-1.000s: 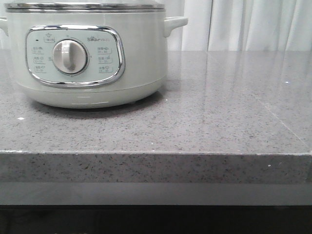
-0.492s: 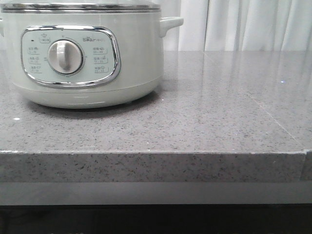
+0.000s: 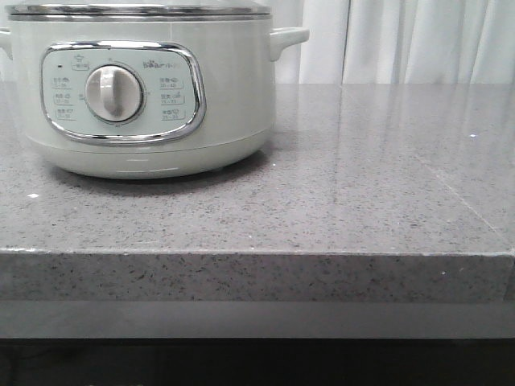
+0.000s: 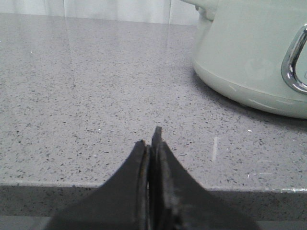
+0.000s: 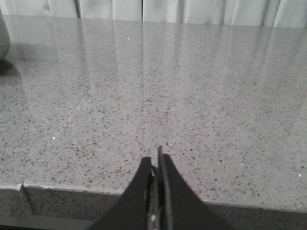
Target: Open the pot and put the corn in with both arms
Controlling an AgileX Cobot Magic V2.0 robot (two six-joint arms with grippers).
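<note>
The pot [image 3: 145, 88] stands on the grey speckled counter at the left in the front view, its steel rim at the top edge and its dial facing me. Part of its side shows in the left wrist view [image 4: 254, 52]. The corn is out of view in every frame. My left gripper [image 4: 151, 143] is shut and empty, at the counter's front edge, off to one side of the pot. My right gripper [image 5: 156, 163] is shut and empty, also at the counter's front edge, with bare counter beyond it. Neither gripper shows in the front view.
The grey stone counter [image 3: 362, 177] stretches to the right of the pot, with its front edge [image 3: 257, 273] close to me. White curtains [image 3: 402, 40] hang behind the counter. A notch marks the counter edge in the right wrist view [image 5: 23, 188].
The front view shifted slightly left and then back to the right, so the pot sits about where it was a second ago. Nothing on the counter moved.
</note>
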